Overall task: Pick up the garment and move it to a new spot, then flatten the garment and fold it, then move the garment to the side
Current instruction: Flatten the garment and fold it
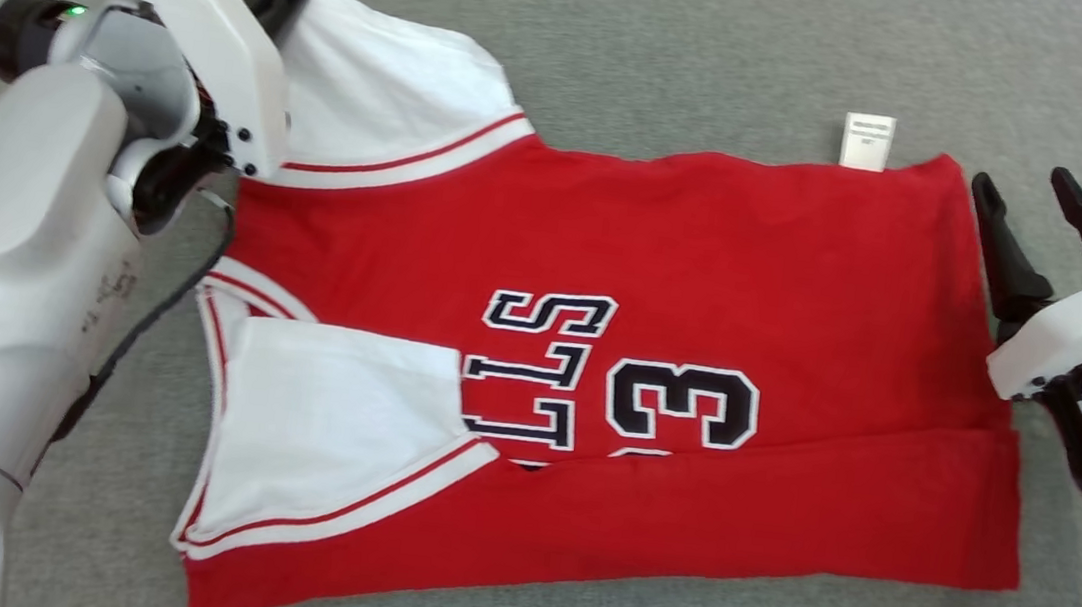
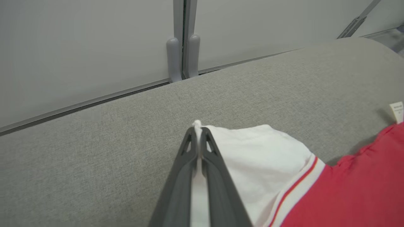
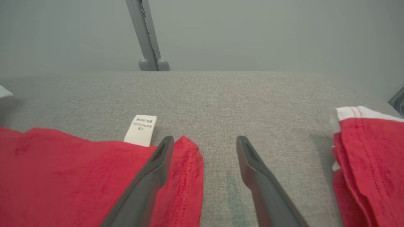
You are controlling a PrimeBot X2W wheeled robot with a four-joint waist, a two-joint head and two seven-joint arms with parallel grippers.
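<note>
garment [image 1: 707, 251]: matt red cloth, slightly fuzzy, white sleeves | table [image 1: 690, 38]: coarse grey woven fabric, matt | right end effector [image 3: 205, 139]: smooth matt dark plastic | care label [image 3: 140, 130]: thin, white, smooth | left forearm shell [image 1: 10, 187]: pale semi-gloss plastic

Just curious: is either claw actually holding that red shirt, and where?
Yes. The left gripper is shut on the jersey, pinching the tip of its far white sleeve. The right gripper is open at the hem corner, holding nothing.

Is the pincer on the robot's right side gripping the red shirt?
No, the right pincer has its two fingers wide apart at the corner of the shirt, not closed on the cloth.
</note>
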